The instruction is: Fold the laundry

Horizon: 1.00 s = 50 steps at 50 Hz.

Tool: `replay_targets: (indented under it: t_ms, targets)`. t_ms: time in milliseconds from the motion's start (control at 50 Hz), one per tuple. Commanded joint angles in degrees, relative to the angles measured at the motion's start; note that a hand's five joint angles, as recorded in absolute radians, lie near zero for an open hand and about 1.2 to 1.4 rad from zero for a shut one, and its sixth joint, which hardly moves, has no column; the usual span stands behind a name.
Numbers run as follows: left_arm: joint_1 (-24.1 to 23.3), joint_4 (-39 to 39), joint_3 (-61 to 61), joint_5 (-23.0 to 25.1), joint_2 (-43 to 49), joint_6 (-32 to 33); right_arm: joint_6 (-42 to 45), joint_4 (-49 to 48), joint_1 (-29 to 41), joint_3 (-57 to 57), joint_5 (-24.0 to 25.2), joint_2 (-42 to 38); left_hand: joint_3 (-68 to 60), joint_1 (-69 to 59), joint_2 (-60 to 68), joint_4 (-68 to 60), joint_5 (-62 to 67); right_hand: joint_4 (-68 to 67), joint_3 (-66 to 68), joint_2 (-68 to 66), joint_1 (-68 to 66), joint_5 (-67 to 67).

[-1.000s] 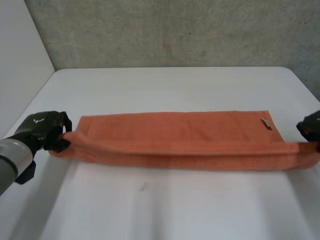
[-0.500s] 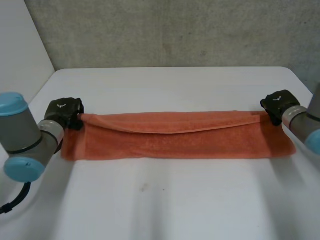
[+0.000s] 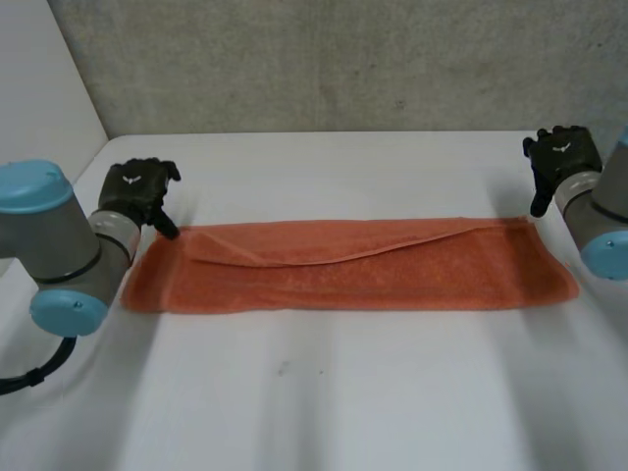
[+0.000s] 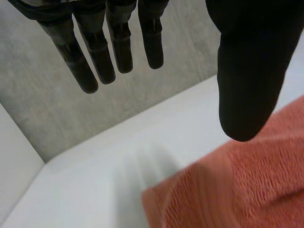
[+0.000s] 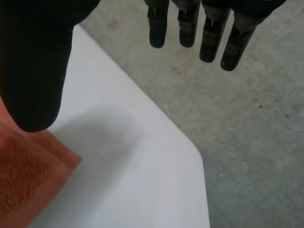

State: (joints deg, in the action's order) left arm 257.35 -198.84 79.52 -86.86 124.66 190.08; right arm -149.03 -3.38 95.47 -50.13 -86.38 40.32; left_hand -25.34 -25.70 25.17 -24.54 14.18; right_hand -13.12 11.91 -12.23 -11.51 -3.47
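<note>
Two layers are seen in the long orange terry towel (image 3: 348, 265), which lies as a narrow strip across the middle of the white table (image 3: 324, 402), running from 9 to 3 o'clock. The upper flap is not square: its free edge sags toward 6 o'clock around mid-length and rises at both ends.

The left hand (image 3: 139, 191) is held at the strip's 10 o'clock corner, fingers straight and spread well off the thumb, nothing grasped. Whether a fingertip touches the cloth cannot be told. The right hand (image 3: 559, 157) is held just off the 2 o'clock corner, clear of the cloth, fingers likewise straight and empty.

The lengthwise fold is judged done and the end-to-end fold is due next.
- The sagging flap should be drawn taut from both far corners before anything is lifted.
- Both layers should be pinched together at one short end, not the top one alone.
- That end is best carried low and laid edge to edge on the other
</note>
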Motion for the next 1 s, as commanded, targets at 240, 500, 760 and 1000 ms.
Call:
replay_targets:
  t_ms: [240,500,760,1000]
  targets:
    - [0.2,9.1,7.6,4.1,-11.0,0.3,-1.3,11.8,0.0,-18.6,14.5,13.4,-25.2,-24.9,25.4,-26.0,26.4,-44.4,45.6,-45.3,-46.0,-44.0]
    - [-1.7,15.2,3.7,7.1,-2.1,8.9,-5.7,21.0,1.1,-10.4,23.1,3.4,-24.2,-23.9,24.4,-25.0,25.4,-58.7,59.9,-59.6,-60.3,-58.3]
    - [-2.3,15.7,-3.6,6.8,4.5,9.3,-11.3,21.1,4.8,2.3,22.8,-5.3,-21.9,-21.5,22.1,-22.7,23.0,-57.5,58.7,-58.4,-59.1,-57.2]
    - [-2.3,16.2,-11.8,6.6,10.4,9.3,-12.2,21.1,6.1,15.7,15.8,-13.3,-0.2,0.2,0.4,-1.0,1.3,3.1,-1.9,2.2,1.5,3.5]
